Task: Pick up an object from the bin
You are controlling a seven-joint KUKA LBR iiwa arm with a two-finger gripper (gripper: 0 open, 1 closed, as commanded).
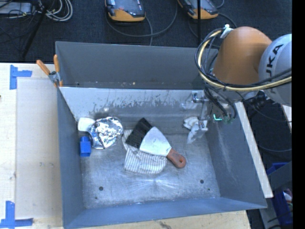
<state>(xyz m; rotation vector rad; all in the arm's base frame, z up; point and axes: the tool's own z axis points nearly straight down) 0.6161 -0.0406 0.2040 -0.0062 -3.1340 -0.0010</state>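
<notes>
My gripper [196, 129] hangs low at the right back of the bin, close to the right wall, with nothing seen in it. The nearest thing is a white scraper [155, 142] with a brown handle, lying to its left on the bin floor, handle end toward the gripper. Under the scraper lies a striped cloth [142, 163]. A black block [139, 131] rests against the scraper's far left side. The gripper is apart from all of these.
At the left of the bin sit a crumpled foil ball [107, 131], a small blue piece [85, 146] and a white lump [85, 124]. The arm with its orange dome and cables comes in over the right rim.
</notes>
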